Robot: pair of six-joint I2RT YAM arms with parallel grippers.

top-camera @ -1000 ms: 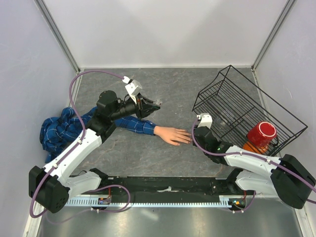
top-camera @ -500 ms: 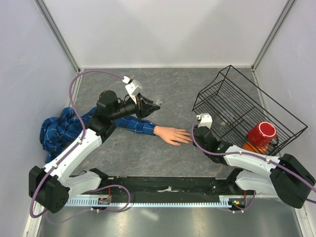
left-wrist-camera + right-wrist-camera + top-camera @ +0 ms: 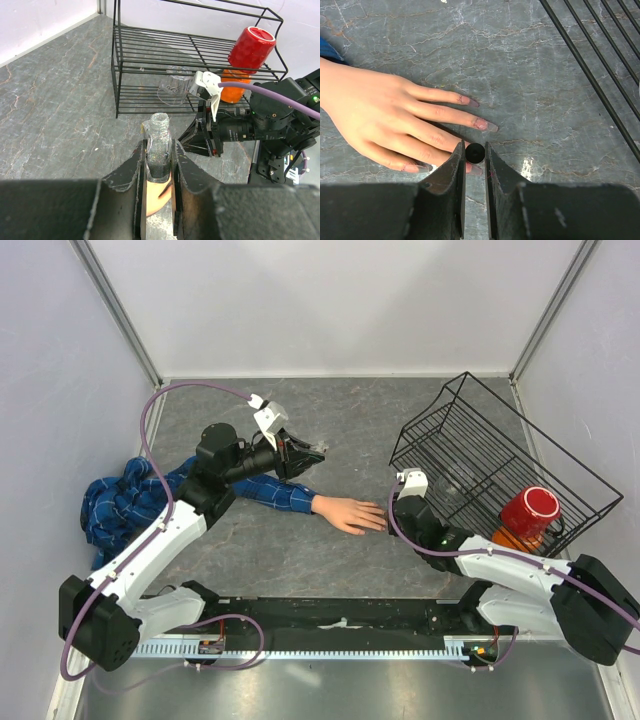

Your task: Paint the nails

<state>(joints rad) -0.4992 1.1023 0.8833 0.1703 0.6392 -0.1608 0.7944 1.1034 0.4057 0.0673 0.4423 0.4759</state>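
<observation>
The pale mannequin hand (image 3: 350, 512) lies palm down at the end of a blue plaid sleeve (image 3: 262, 490). In the right wrist view the hand (image 3: 375, 117) points right, with pinkish nails (image 3: 487, 125) on its fingertips. My right gripper (image 3: 475, 147) is shut on a small round black brush cap (image 3: 475, 153) right over a lower fingertip; the brush below it is hidden. My left gripper (image 3: 160, 150) is shut on a small glittery polish bottle (image 3: 160, 131) and holds it upright above the sleeve (image 3: 305, 452).
A black wire rack (image 3: 480, 455) stands at the right, just past my right gripper. It holds a red mug (image 3: 528, 510) and a clear glass (image 3: 172, 87). The sleeve bunches into a heap (image 3: 115, 502) by the left wall.
</observation>
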